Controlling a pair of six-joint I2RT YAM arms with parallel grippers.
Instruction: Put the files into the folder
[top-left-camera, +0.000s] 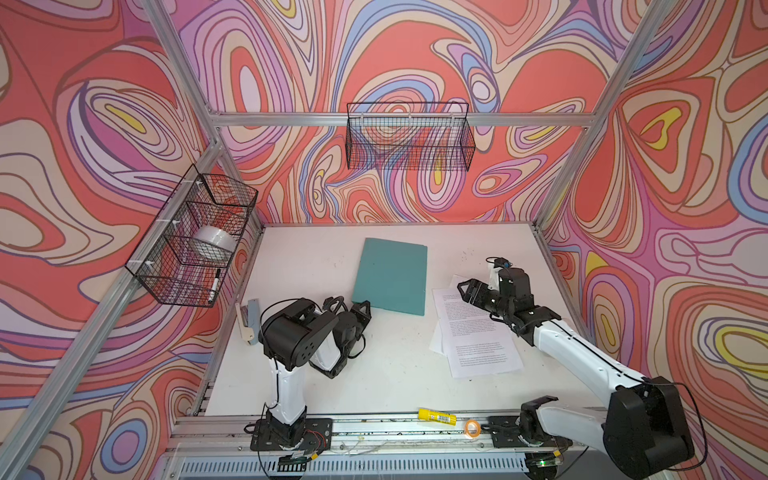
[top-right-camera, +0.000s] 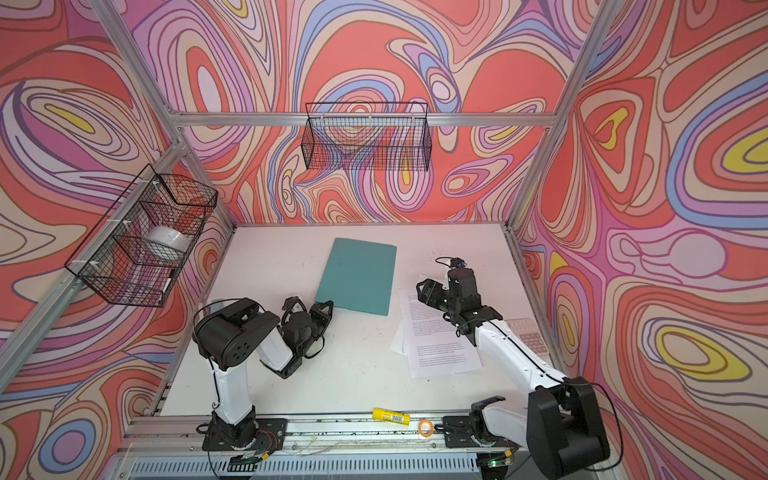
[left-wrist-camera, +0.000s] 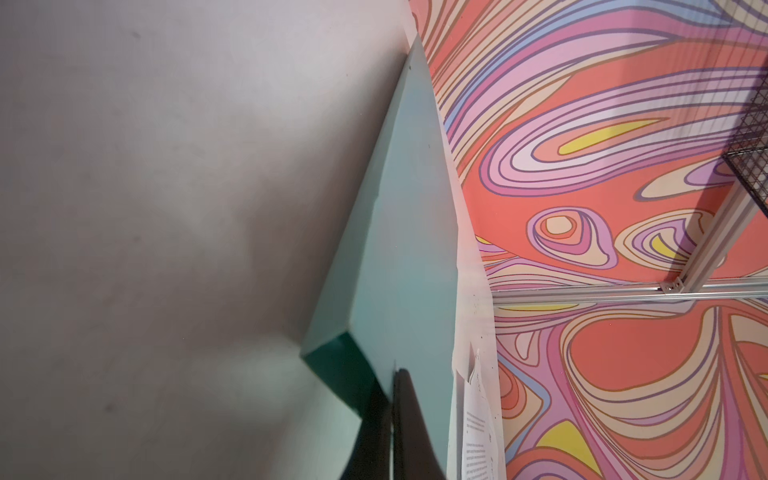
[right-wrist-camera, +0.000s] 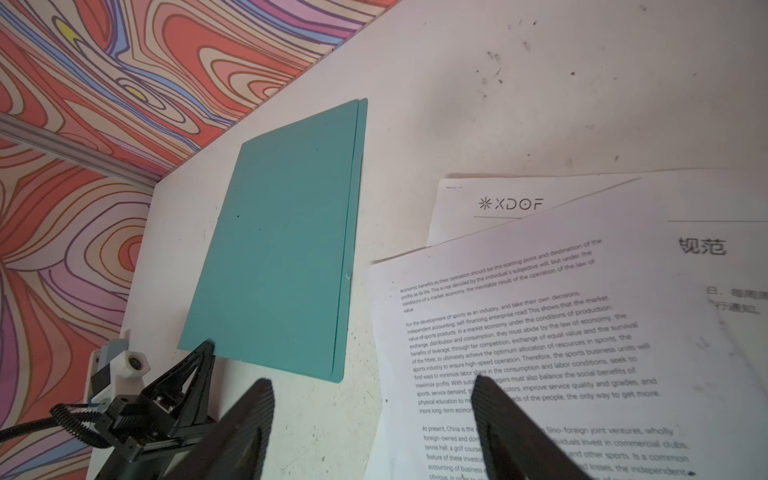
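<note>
The teal folder (top-left-camera: 390, 276) (top-right-camera: 357, 276) (right-wrist-camera: 282, 241) lies shut and flat in the middle of the white table. My left gripper (top-left-camera: 363, 309) (top-right-camera: 326, 309) (left-wrist-camera: 394, 374) sits at its near left corner, shut on the folder's (left-wrist-camera: 399, 249) corner edge. The files (top-left-camera: 473, 332) (top-right-camera: 440, 340) (right-wrist-camera: 540, 332), a few loosely fanned white printed sheets, lie to the right of the folder. My right gripper (top-left-camera: 463, 291) (top-right-camera: 419, 289) (right-wrist-camera: 372, 382) hovers open over their far left edge, one finger above the text and one above bare table, holding nothing.
A stapler (top-left-camera: 248, 322) lies at the table's left edge. A yellow glue stick (top-left-camera: 436, 415) and an orange tape ring (top-left-camera: 472, 427) rest on the front rail. Wire baskets hang on the left wall (top-left-camera: 195, 237) and the back wall (top-left-camera: 409, 137). A keypad (top-right-camera: 530, 334) lies at far right.
</note>
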